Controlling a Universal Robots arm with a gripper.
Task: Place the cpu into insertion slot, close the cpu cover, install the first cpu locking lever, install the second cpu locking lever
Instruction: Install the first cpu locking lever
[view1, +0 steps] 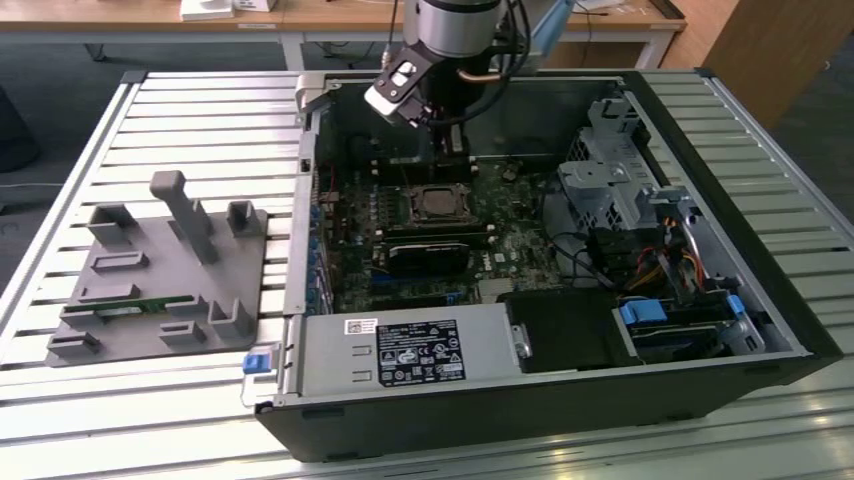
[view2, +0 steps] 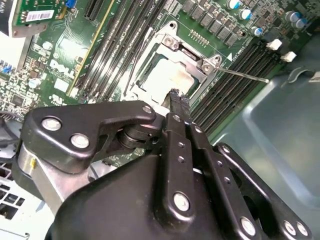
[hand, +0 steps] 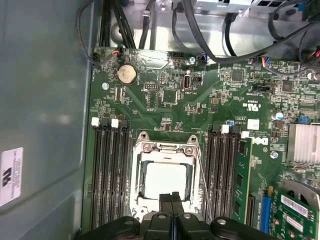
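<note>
The cpu (hand: 165, 180) lies flat in the insertion slot on the green board, its silvery top showing through the cut-out of the cpu cover (hand: 165, 149). The cover lies down around the chip, and chip and cover together hide the slot. My gripper (hand: 172, 197) is shut with nothing between its black fingers; its tips hover just over the socket's edge, at the rim of the cpu (view2: 167, 77). A thin wire locking lever (hand: 201, 177) runs along one side of the socket, and in the second wrist view a lever (view2: 245, 75) juts out sideways from the cover (view2: 192, 55). The arm stands over the socket (view1: 434, 203).
Long black memory slots (hand: 107, 170) flank the socket on both sides. A green card (hand: 300, 210) and a heatsink (hand: 305, 142) sit nearby. The case (view1: 747, 330) walls in the board, with a power supply (view1: 400, 350), drive cage (view1: 614, 190) and cables. A grey fixture (view1: 160, 270) lies outside, on the slatted table.
</note>
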